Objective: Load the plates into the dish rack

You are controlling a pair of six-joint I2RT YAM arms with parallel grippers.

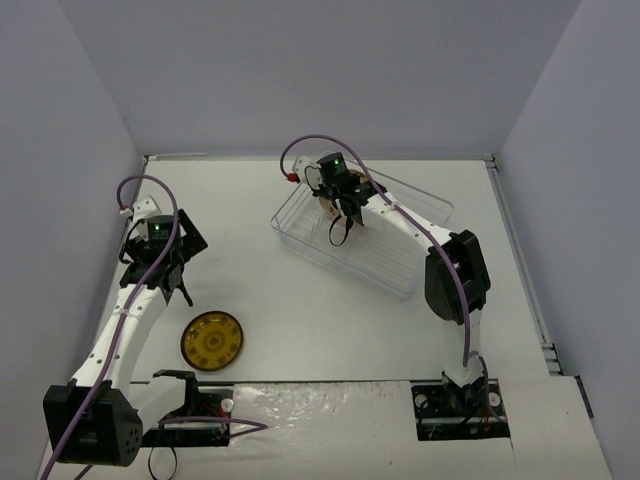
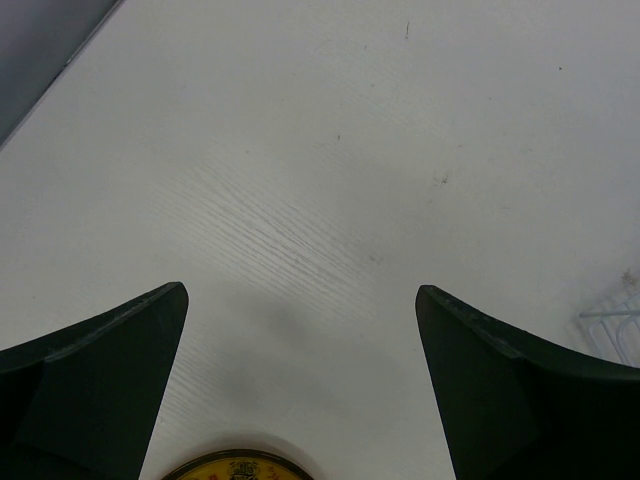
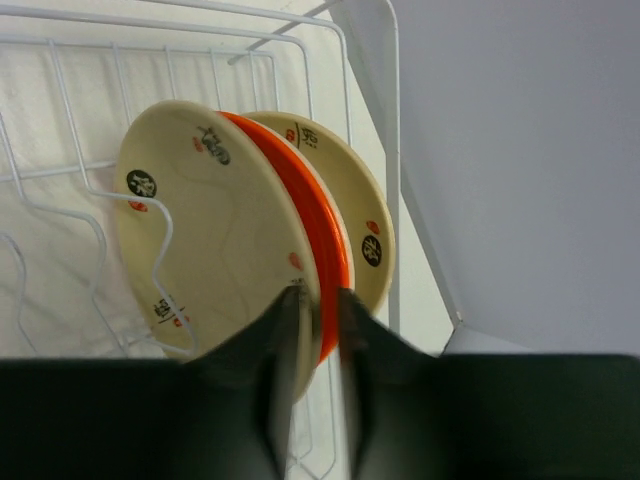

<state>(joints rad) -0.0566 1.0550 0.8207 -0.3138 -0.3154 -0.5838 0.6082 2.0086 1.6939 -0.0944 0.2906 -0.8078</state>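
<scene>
we take the silvery wire dish rack [image 1: 385,272] as our landmark; it lies at an angle on the white table [image 1: 300,330]. three plates stand on edge at the rack's far-left end, packed close together. in the right wrist view a cream round plate with small brown motifs [image 3: 210,230] is in front. an orange-red round plate [image 3: 322,225] is just behind it, and a second cream plate with brown motifs [image 3: 358,205] is behind that, beside the rack's end wall.

the right gripper [image 3: 318,320] reaches into the rack at that end. its jaws are drawn almost together, opening around the rim of the front cream plate to let it go.

the yellow round plate with a dark brown pattern [image 1: 211,340] lies flat on the table, well apart from the rack, off its near-left side. the left gripper [image 2: 302,290] hangs over the table to the left of the rack, jaws spread wide and holding nothing. in its wrist view the yellow plate's edge shows at the bottom, and a corner of the rack at the right edge.
</scene>
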